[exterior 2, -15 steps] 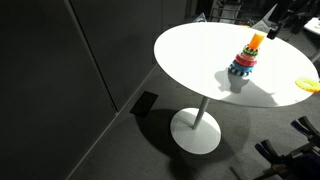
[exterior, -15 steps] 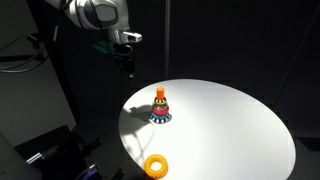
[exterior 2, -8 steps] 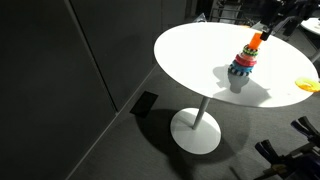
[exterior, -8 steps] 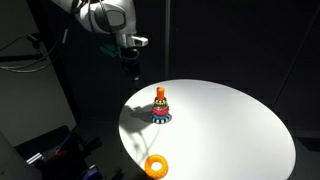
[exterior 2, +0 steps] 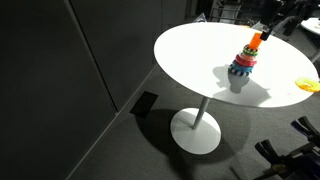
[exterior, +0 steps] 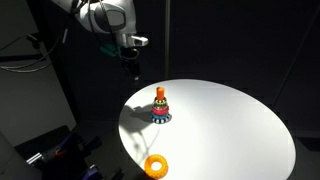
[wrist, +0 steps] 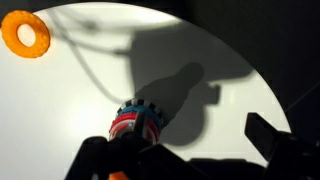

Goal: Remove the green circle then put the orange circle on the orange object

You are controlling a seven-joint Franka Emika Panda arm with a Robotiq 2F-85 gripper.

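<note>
Hovering spread gripper near table edge.

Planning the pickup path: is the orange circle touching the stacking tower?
Apart. In an exterior view, bare white table separates the orange circle from the tower.

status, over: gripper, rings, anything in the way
Gripper open, empty, up clear of tower. Orange ring loose on table, apart from tower. Green ring on tower. Nothing in the way.

One stacking tower stands on one round white surface. One loose orange circle lies there too.
</note>
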